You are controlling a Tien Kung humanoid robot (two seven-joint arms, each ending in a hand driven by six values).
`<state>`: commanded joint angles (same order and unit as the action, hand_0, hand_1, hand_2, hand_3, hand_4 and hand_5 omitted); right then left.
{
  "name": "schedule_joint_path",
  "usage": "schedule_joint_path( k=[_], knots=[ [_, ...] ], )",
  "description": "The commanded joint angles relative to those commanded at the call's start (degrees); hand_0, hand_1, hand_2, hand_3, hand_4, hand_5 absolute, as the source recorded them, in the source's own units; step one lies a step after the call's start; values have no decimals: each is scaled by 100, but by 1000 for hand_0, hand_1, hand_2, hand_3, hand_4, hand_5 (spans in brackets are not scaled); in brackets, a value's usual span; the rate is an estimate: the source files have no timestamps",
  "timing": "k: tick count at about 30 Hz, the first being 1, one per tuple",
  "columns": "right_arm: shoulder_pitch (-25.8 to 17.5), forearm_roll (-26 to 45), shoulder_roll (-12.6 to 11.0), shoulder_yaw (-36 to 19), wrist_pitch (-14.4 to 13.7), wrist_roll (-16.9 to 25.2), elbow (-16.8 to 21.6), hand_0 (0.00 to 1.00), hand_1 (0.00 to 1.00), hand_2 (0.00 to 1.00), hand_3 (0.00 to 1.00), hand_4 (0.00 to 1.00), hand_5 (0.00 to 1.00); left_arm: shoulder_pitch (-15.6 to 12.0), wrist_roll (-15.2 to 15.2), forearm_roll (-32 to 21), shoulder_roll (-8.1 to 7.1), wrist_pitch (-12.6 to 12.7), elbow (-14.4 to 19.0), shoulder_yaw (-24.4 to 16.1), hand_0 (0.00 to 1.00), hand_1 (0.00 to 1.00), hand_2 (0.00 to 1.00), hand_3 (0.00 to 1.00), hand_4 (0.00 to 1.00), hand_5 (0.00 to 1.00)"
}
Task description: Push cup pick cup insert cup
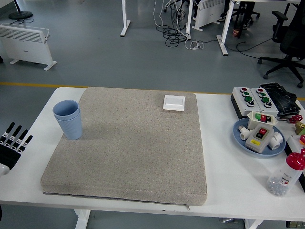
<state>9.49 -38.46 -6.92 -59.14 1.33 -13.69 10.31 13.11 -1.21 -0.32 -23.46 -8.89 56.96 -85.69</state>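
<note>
Here the left hand (10, 148) lies at the table's near left edge with its fingers (17, 135) straight and spread, holding nothing and touching no object. Two blue cups (68, 119), nested one inside the other, stand upright on the left side of the beige mat (128, 148), well apart from the hand. Farther back one white switch plate (174, 102) rests at the mat's far edge on the beige fabric, with grey floor beyond.
</note>
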Motion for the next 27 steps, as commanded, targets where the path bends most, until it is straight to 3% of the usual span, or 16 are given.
schedule_joint_path(
  k=[27],
  knots=[
    [-25,-70,-4,-25,1,-7,0,779,719,723,627,298,565,-67,0,24,32,5,-66,-121,853,848,889,778,514,998]
  ],
)
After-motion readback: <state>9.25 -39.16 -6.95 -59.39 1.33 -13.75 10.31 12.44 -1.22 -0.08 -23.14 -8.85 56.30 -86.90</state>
